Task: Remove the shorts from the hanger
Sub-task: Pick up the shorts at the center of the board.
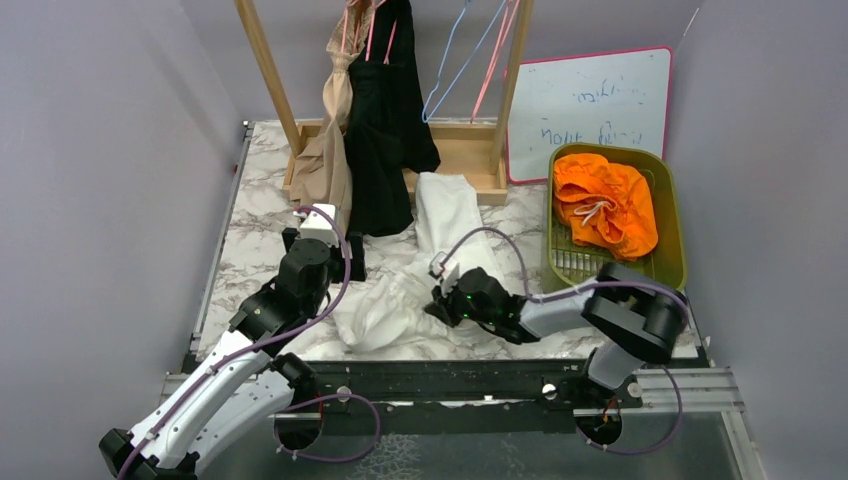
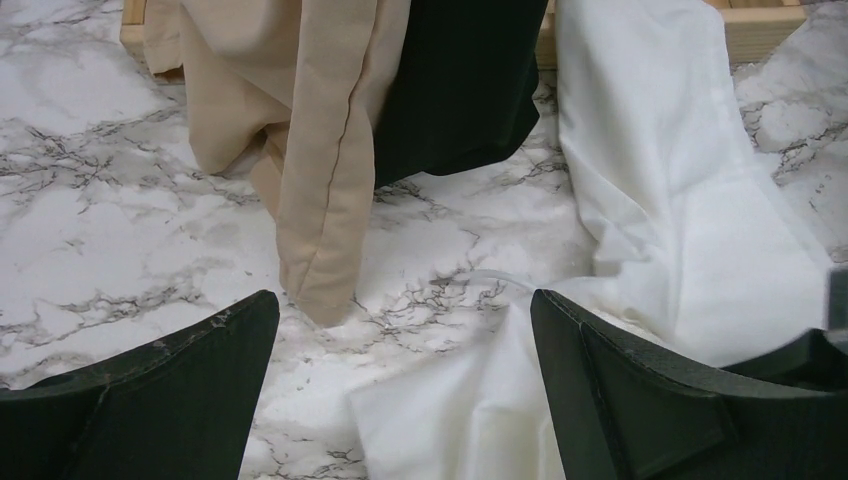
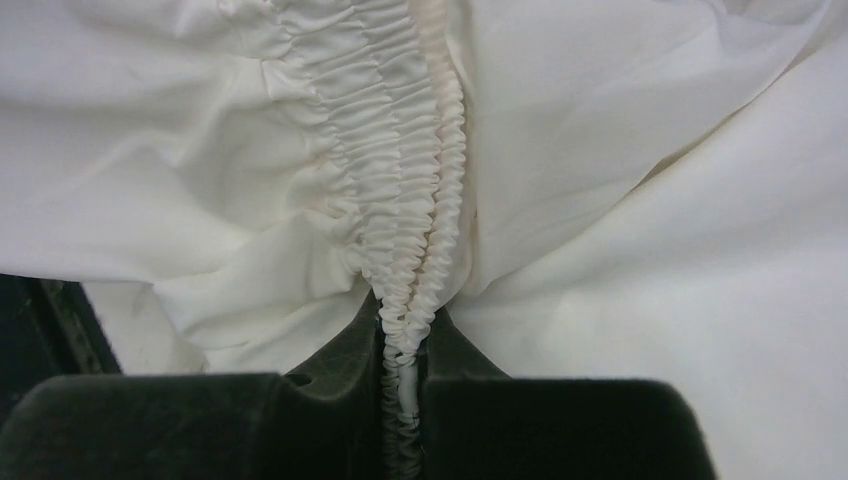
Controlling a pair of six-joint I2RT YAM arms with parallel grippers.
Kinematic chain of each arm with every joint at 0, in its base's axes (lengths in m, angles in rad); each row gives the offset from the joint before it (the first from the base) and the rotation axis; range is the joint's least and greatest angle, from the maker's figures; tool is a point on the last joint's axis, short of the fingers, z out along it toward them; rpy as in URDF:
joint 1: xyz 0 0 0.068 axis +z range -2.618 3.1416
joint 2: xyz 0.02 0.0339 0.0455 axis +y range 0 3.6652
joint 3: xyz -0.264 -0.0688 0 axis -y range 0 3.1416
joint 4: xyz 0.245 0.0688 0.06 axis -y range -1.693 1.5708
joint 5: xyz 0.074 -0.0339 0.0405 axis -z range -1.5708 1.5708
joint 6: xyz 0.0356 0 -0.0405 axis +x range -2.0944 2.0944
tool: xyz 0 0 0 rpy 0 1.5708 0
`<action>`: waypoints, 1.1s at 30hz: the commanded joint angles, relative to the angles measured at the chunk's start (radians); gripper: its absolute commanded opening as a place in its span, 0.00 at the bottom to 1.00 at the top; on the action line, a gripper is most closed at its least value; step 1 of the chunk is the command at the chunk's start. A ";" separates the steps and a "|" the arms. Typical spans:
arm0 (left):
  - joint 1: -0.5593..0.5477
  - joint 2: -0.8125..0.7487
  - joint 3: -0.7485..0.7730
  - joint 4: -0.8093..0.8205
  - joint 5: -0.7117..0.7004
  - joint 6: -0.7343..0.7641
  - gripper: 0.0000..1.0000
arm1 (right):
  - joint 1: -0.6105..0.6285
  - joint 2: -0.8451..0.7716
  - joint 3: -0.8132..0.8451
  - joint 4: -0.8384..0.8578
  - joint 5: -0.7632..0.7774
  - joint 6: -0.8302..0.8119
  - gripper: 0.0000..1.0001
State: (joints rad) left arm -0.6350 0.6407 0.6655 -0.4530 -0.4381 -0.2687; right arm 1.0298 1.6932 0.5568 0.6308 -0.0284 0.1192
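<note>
The cream-white shorts [image 1: 420,270] lie spread on the marble table, off the hanger. My right gripper [image 1: 440,300] is shut on their gathered waistband [image 3: 405,200], which is pinched between the jaws. My left gripper [image 1: 325,245] is open and empty, well above the table beside the white fabric [image 2: 660,200]. The tan-beige shorts [image 1: 330,140] and the black shorts [image 1: 385,130] hang from hangers on the wooden rack [image 1: 265,60]; their hems show in the left wrist view, the tan [image 2: 320,150] and the black [image 2: 460,80]. The orange shorts [image 1: 603,200] lie in a green basket.
The green basket [image 1: 672,230] stands at the right. A whiteboard [image 1: 590,105] leans behind it. An empty blue hanger [image 1: 452,65] and a pink hanger [image 1: 497,50] hang on the rack. The rack's wooden base [image 1: 460,150] sits at the table's back. Grey walls close both sides.
</note>
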 commanded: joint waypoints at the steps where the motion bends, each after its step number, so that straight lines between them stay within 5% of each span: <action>1: 0.004 -0.003 0.015 0.004 -0.033 -0.006 0.99 | 0.008 -0.209 -0.184 0.023 0.031 0.132 0.01; 7: 0.004 -0.002 0.015 0.004 -0.039 -0.007 0.99 | 0.008 -0.542 -0.236 -0.038 0.058 0.151 0.01; 15: 0.004 0.004 0.016 0.004 -0.035 -0.006 0.99 | 0.009 -0.774 -0.193 -0.177 0.085 0.281 0.01; 33: 0.004 0.003 0.016 0.002 -0.036 -0.006 0.99 | -0.044 -0.714 0.211 -0.712 0.231 0.416 0.01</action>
State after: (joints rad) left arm -0.6350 0.6483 0.6655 -0.4545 -0.4503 -0.2691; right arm 1.0218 0.9508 0.6857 0.0471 0.1272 0.4603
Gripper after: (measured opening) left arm 0.987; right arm 0.099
